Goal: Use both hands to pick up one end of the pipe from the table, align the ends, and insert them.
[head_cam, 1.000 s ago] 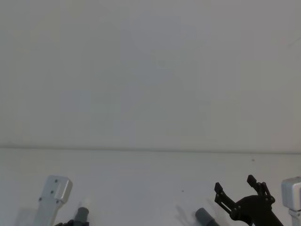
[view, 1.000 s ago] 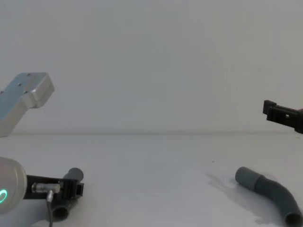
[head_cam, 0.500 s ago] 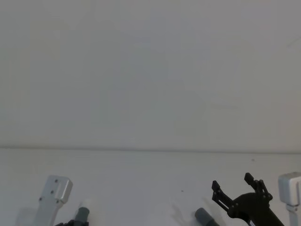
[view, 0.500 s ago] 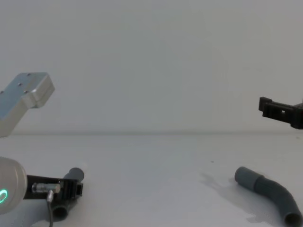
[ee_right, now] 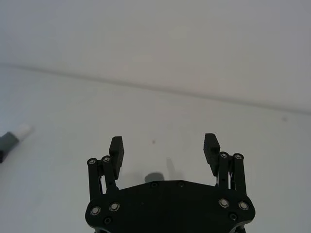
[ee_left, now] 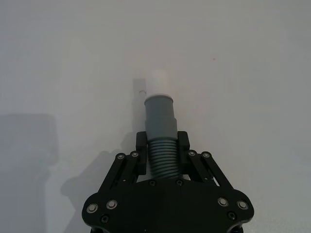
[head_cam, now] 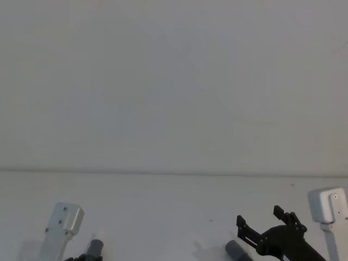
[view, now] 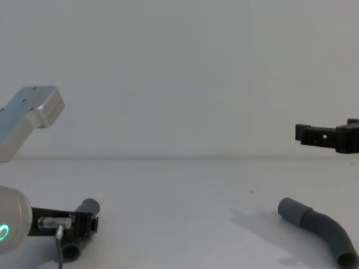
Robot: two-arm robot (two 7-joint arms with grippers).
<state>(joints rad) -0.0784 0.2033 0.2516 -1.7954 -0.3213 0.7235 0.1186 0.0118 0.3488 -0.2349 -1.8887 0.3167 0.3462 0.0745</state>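
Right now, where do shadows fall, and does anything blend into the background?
Left wrist view: the left gripper casts a soft shadow on the table beside it, and the white tip of the held pipe piece nearly blends into the white surface. Chest view: a faint shadow lies beside the right pipe piece, below the right gripper.

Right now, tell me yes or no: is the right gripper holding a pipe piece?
No, the right gripper hangs open and empty above the grey pipe piece lying on the table.
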